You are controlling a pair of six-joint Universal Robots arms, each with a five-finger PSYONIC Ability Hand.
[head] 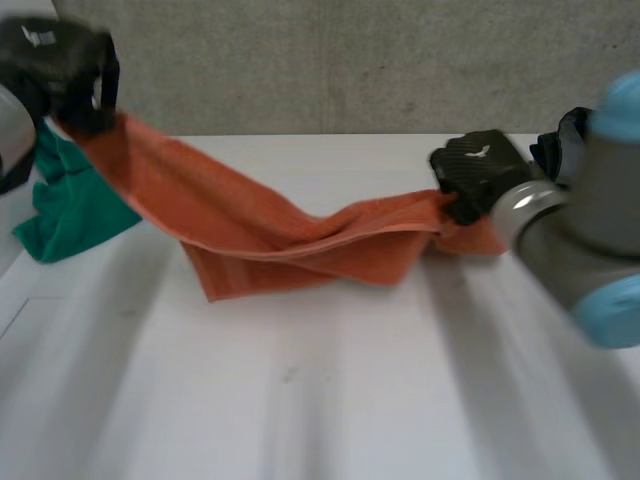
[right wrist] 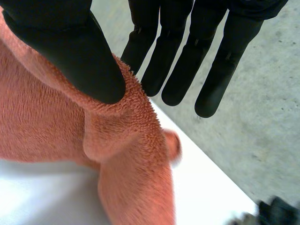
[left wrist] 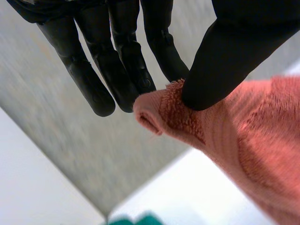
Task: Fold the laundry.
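Your left hand (head: 60, 70) has one end of the orange towel (head: 280, 230) pinched between thumb and straight fingers, held up above the table's (head: 320, 400) far left corner. Your right hand (head: 480, 170) pinches the other end the same way, low near the far edge. The towel's middle sags onto the table, and a green cloth (head: 70, 205) sits at the left edge.

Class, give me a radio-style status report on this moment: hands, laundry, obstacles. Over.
Left hand raised, pinching orange towel; right hand low, pinching its other end. Towel middle sags onto table. Green cloth beside left hand, not obstructing.
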